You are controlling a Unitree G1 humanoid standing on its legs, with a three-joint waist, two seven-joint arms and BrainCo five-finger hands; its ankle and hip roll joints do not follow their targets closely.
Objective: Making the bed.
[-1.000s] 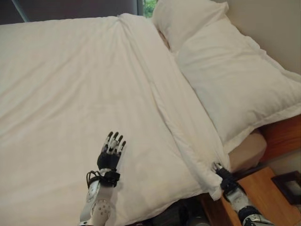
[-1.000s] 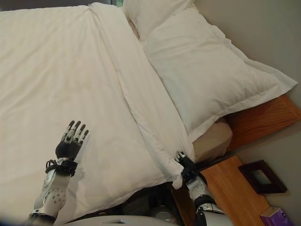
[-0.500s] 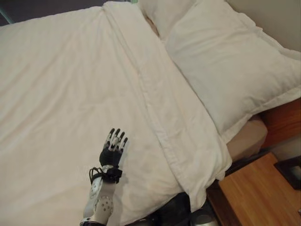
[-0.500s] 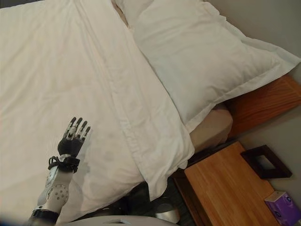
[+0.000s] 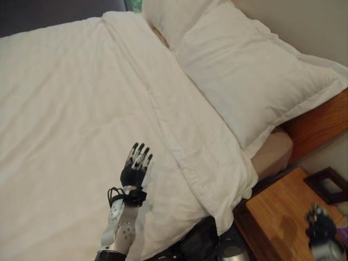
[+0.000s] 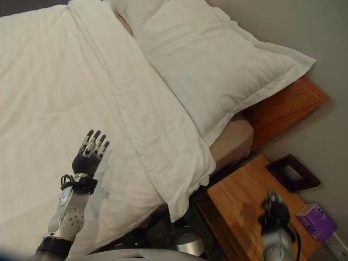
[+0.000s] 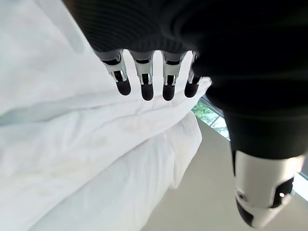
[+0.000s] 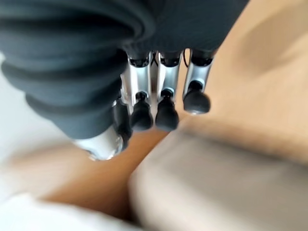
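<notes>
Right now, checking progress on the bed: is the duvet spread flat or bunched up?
Spread flat. The duvet covers the mattress up to the pillows, its corner hanging over the near edge.

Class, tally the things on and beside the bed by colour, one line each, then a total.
White: 3 (duvet, two pillows)
Brown: 1 (nightstand)
Dark: 1 (picture frame)
Purple: 1 (box)
Total: 6

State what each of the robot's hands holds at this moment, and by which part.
Nothing is held. The left hand hovers open over the duvet; the right hand hangs empty above the bedside table.
</notes>
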